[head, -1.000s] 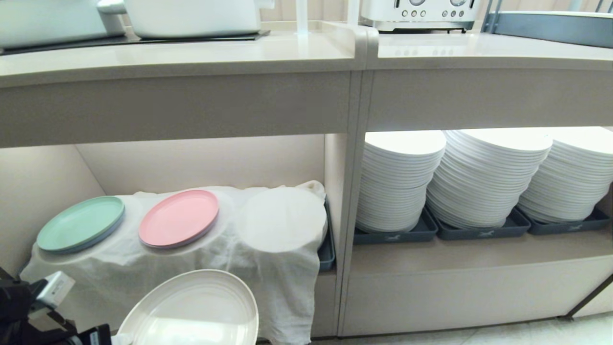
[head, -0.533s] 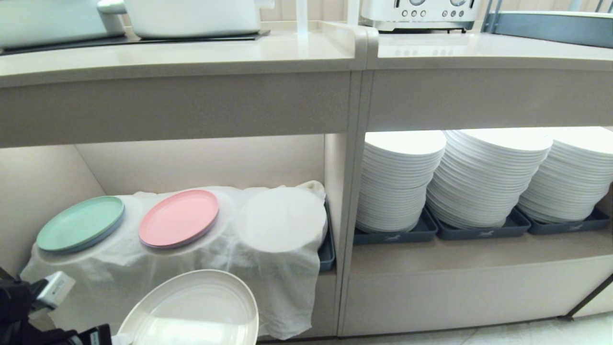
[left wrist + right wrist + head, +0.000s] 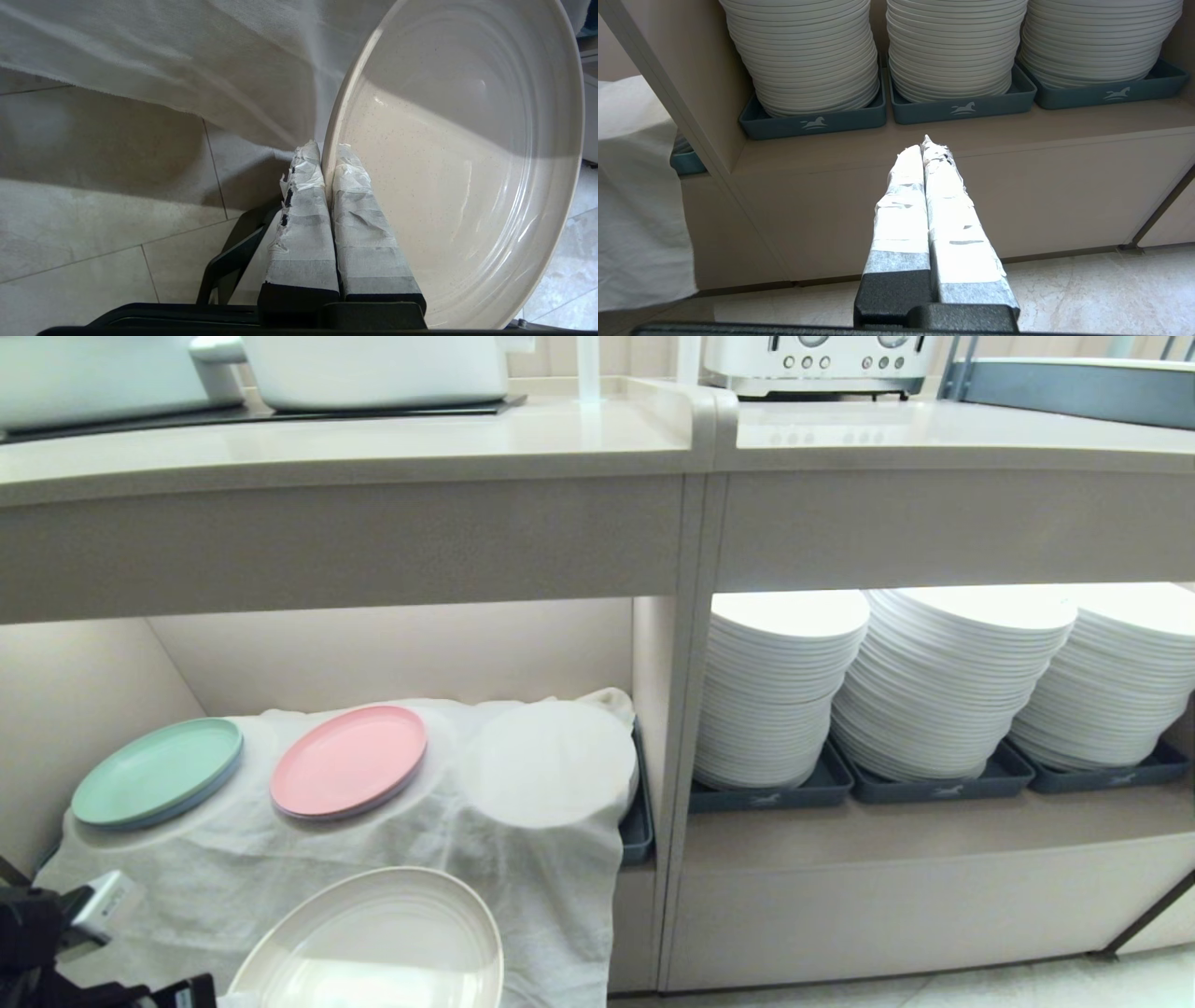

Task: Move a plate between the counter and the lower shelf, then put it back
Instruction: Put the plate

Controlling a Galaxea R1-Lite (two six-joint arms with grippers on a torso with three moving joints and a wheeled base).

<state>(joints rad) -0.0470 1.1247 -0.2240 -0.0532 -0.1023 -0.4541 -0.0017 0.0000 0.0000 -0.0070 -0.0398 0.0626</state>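
Left gripper (image 3: 327, 158) clamped on the round cream-beige plate's (image 3: 467, 163) rim, carrying it before the white-draped lower shelf (image 3: 280, 859).

Catering kitchen: plate stacks (image 3: 943, 681), toaster (image 3: 817, 364)

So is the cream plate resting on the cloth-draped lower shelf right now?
No, the left pincer grips the plate by its rim, out in front of the white cloth.

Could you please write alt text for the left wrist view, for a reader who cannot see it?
The left pincer, shut, pinches the rim of the cream plate between its tape-wrapped fingers. Behind hangs a wrinkled white cloth, with pale floor tiles below.
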